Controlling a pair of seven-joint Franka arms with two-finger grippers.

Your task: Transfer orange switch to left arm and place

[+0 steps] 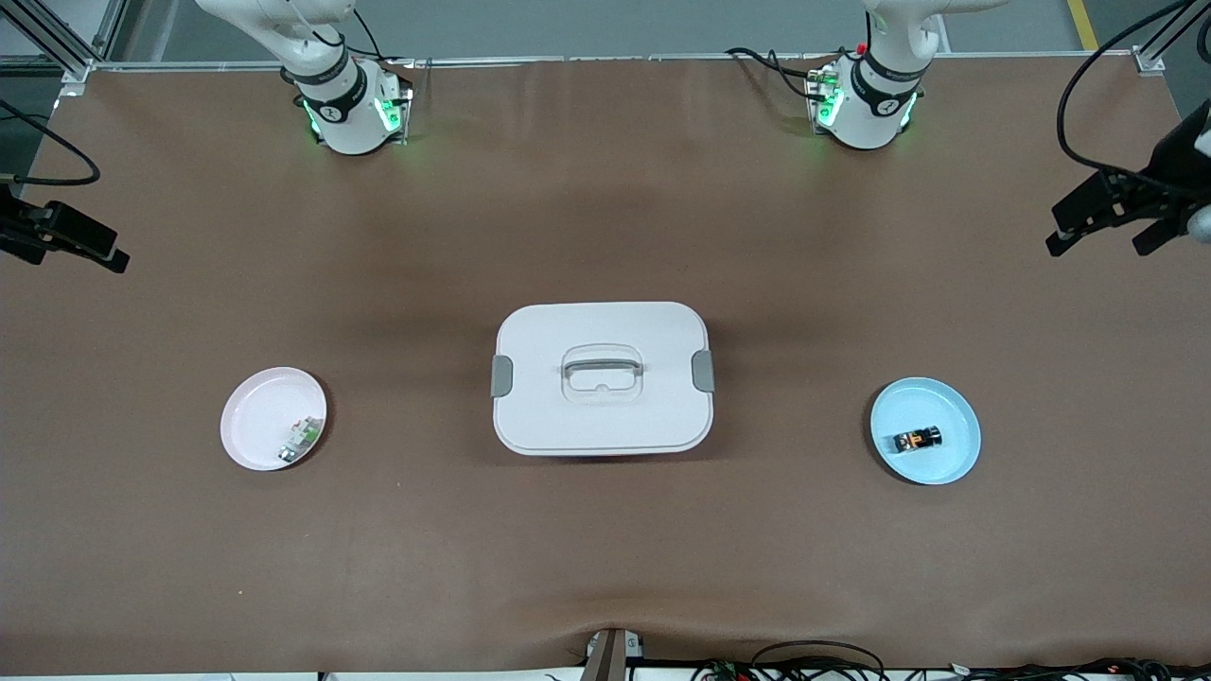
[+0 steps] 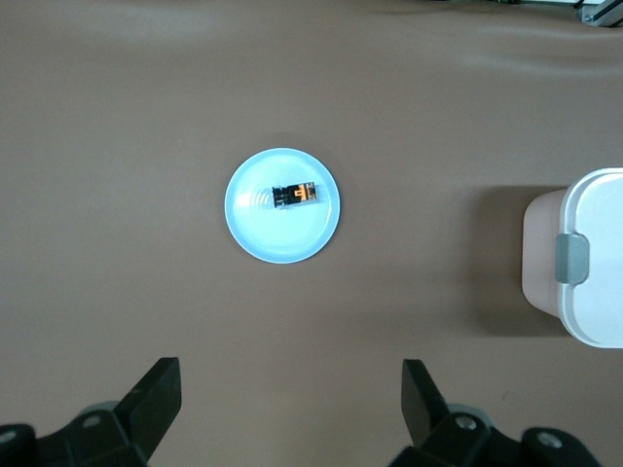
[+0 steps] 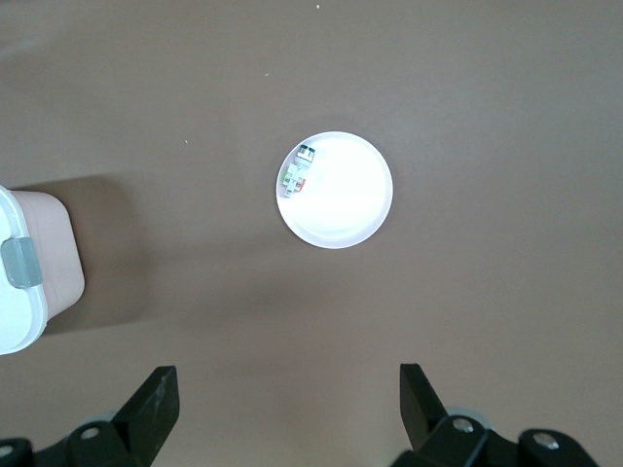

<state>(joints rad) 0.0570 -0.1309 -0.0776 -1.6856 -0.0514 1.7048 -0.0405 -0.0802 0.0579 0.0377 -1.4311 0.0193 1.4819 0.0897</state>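
The orange switch [image 1: 918, 440] lies on its side in a light blue plate [image 1: 960, 416] toward the left arm's end of the table. It also shows in the left wrist view [image 2: 295, 195], on the blue plate [image 2: 282, 238]. The white lidded box [image 1: 602, 378] stands in the middle of the table, between the two plates. My left gripper [image 1: 1097, 241] is open and empty, high over the table at the left arm's end; in its wrist view [image 2: 290, 370] the jaws stand wide apart. My right gripper [image 1: 95, 246] is open and empty, high over the right arm's end [image 3: 287, 375].
A pale pink plate [image 1: 255, 407] toward the right arm's end holds a small green-and-white part [image 1: 301, 441], also in the right wrist view [image 3: 295, 170]. The box's latched ends show in both wrist views [image 2: 589, 258] [image 3: 19, 282]. Cables lie along the table's near edge.
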